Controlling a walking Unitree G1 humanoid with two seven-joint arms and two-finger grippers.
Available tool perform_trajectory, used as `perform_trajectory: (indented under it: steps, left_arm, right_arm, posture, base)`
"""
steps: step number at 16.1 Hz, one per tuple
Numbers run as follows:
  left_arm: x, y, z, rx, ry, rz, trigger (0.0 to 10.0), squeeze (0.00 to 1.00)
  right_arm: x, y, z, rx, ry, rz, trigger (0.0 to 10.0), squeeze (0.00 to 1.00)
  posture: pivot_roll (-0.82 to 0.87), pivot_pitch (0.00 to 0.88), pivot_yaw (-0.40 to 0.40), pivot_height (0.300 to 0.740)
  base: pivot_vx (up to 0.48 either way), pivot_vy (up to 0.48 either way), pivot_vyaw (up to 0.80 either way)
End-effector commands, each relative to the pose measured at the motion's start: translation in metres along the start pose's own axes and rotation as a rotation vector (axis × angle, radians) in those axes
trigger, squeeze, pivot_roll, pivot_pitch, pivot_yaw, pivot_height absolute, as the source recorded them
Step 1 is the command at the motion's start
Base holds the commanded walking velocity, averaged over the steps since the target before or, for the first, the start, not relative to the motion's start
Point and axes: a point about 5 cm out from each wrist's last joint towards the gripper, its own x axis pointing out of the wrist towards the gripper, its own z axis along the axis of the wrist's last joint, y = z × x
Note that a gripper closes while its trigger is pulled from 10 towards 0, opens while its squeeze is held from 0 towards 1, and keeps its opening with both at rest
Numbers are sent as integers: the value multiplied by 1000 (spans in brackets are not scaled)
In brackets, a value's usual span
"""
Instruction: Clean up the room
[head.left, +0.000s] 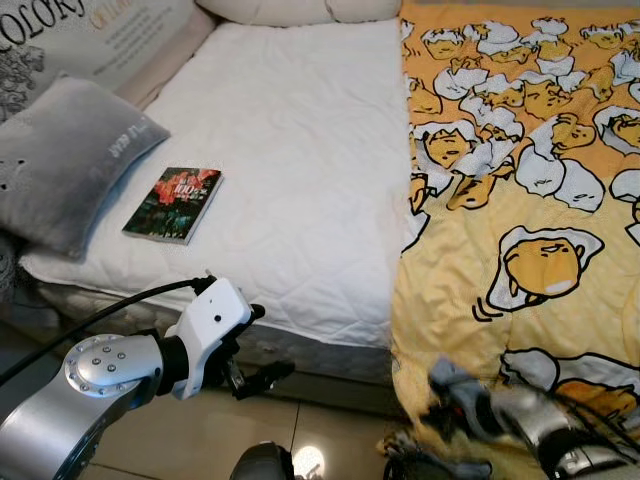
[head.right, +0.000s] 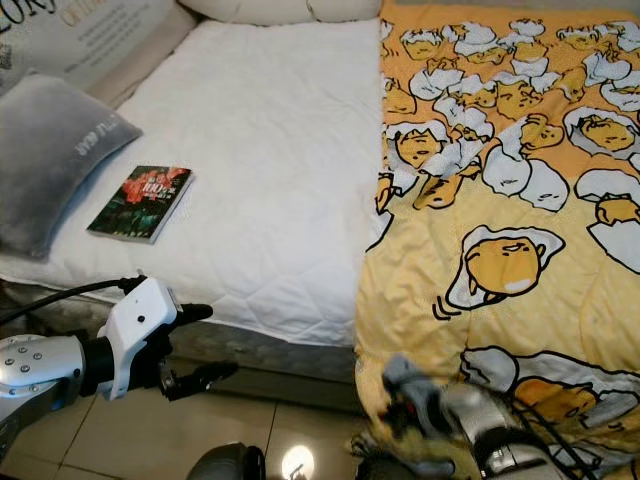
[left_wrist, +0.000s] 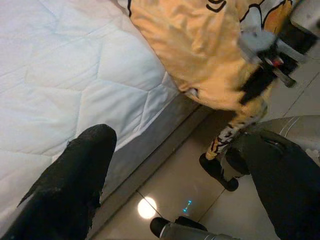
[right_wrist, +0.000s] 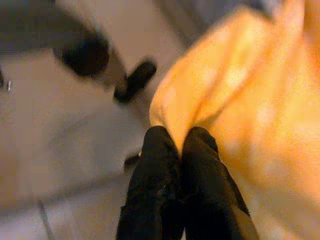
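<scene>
A yellow blanket (head.left: 520, 200) printed with cartoon eggs covers the right half of the bed and hangs over its near edge toward the floor. My right gripper (right_wrist: 179, 141) is low at that hanging edge, shut on a fold of the yellow fabric; it looks blurred in the head views (head.left: 445, 395). My left gripper (head.left: 265, 345) hovers open and empty in front of the bed's near edge, left of the blanket. A dark book (head.left: 173, 204) with a red flower cover lies on the bare white mattress (head.left: 300, 150).
A grey pillow (head.left: 65, 160) leans at the bed's left side, a cream pillow (head.left: 300, 8) lies at the far end. A printed cushion (head.left: 100, 40) stands at the far left. Glossy beige floor tiles (head.left: 200, 430) run below the bed.
</scene>
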Motion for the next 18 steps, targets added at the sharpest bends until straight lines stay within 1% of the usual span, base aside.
perform_trajectory:
  steps: [1, 2, 3, 5, 6, 7, 8, 10, 11, 12, 13, 14, 15, 17, 18]
  left_arm:
    - [-1, 0, 0, 13, 8, -4, 10000, 0]
    - [-1, 0, 0, 14, 8, -4, 10000, 0]
    - [-1, 0, 0, 14, 8, -5, 10000, 0]
    - [-1, 1, 0, 14, 9, -6, 10000, 0]
    - [-1, 1, 0, 15, 9, -6, 10000, 0]
    - [-2, 1, 0, 15, 9, -5, 10000, 0]
    - [-2, 1, 0, 15, 9, -4, 10000, 0]
    - [-2, 1, 0, 13, 8, -1, 10000, 0]
    - [-2, 1, 0, 12, 7, 0, 10000, 0]
    - [-1, 2, 0, 12, 6, 2, 10000, 0]
    - [0, 2, 0, 12, 6, 2, 10000, 0]
    - [0, 1, 1, 13, 4, 1, 10000, 0]
    - [1, 1, 1, 13, 3, -1, 10000, 0]
    - [1, 0, 2, 15, 2, -6, 10000, 0]
    - [0, 0, 2, 16, 4, -9, 10000, 0]
  right_arm:
    - [-1, -2, 15, 5, -67, 18, 10000, 1000]
    - [-1, -2, 23, -5, -100, 44, 10000, 1000]
    - [-2, -2, 26, -7, -113, 56, 10000, 1000]
    - [-4, 1, 40, -20, -163, 145, 10000, 1000]
    - [-5, 2, 44, -24, -177, 167, 10000, 1000]
    - [-5, -1, 51, -28, -208, 130, 10000, 1000]
    - [-4, -3, 57, -26, -237, 88, 10000, 1000]
    - [-3, -15, 80, -26, -343, -161, 10000, 1000]
    - [-4, -21, 91, -7, -378, -301, 10000, 1000]
    - [-4, -27, 103, 36, -411, -433, 10000, 1000]
    - [-4, -28, 107, 51, -422, -470, 10000, 1000]
    - [-3, -29, 114, 58, -427, -545, 10000, 1000]
    - [-1, -29, 120, 86, -438, -588, 10000, 1000]
    - [3, -26, 130, 83, -427, -653, 10000, 1000]
    - [5, -25, 137, 43, -385, -780, 10000, 584]
  posture:
    - [217, 80, 79, 740]
    - [217, 79, 79, 740]
    - [217, 79, 79, 740]
    - [219, 81, 79, 740]
    - [221, 82, 79, 740]
    - [221, 83, 77, 740]
    - [222, 84, 78, 740]
    - [221, 90, 81, 740]
    - [220, 94, 82, 740]
    - [215, 99, 88, 740]
    - [215, 99, 88, 740]
    - [214, 100, 91, 740]
    - [216, 104, 94, 740]
    - [221, 109, 97, 740]
    - [227, 116, 98, 740]
  base:
    - [0, 0, 0]
    - [0, 0, 0]
    - [0, 0, 0]
    - [0, 0, 0]
    - [0, 0, 0]
    - [0, 0, 0]
    - [0, 0, 0]
    - [0, 0, 0]
    - [0, 0, 0]
    - [0, 0, 0]
    - [0, 0, 0]
    - [0, 0, 0]
    - [0, 0, 0]
    - [0, 0, 0]
    - [0, 0, 0]
